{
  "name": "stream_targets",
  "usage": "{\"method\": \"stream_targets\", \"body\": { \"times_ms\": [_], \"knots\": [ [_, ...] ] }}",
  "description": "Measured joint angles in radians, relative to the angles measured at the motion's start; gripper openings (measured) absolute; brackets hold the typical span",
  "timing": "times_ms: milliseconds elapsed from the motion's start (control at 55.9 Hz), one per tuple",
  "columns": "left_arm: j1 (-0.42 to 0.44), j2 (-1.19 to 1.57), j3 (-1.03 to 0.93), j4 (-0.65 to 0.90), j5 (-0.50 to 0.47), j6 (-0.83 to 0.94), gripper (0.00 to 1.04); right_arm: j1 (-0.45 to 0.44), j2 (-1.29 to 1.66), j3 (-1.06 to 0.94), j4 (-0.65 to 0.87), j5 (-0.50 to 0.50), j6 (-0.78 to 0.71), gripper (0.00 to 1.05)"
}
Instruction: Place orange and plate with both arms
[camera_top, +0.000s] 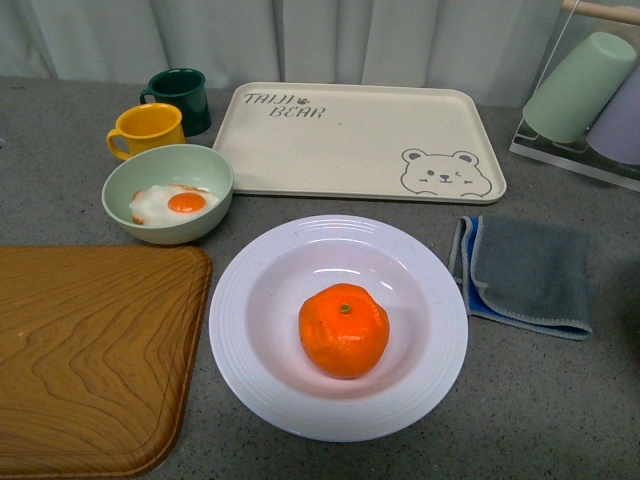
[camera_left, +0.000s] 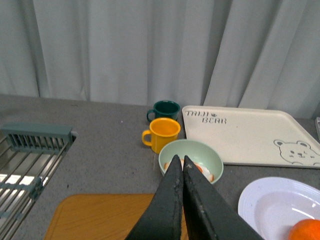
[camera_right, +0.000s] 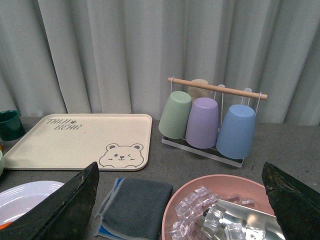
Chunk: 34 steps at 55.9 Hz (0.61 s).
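A mandarin orange (camera_top: 343, 329) sits in the white ridged plate (camera_top: 235, 312). The left gripper (camera_left: 180, 159) has its fingers pressed together; the right gripper (camera_right: 179, 169) has them spread wide.

Matte black two-fingered left gripper (camera_left: 180, 159), tapered fingers (camera_left: 170, 200) pressed flat together from base to tip, matte black right gripper (camera_right: 180, 167) spread wide, its two fingers (camera_right: 65, 210) far apart at opposite sides, both arms outside the front view.
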Motion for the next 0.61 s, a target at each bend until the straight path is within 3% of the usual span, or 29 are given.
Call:
{"method": "stream_targets", "body": {
  "times_ms": [72,232,608],
  "knots": [
    [0.0,-0.083,0.0,-0.082,0.0,0.0,0.04,0.0,0.0,0.0,0.0,0.0,0.0,0.95],
    [0.0,-0.105,0.0,-0.089,0.0,0.0,0.04,0.0,0.0,0.0,0.0,0.0,0.0,0.95],
    [0.0,-0.106,0.0,-0.089,0.0,0.0,0.69,0.0,0.0,0.0,0.0,0.0,0.0,0.95]
  ]
}}
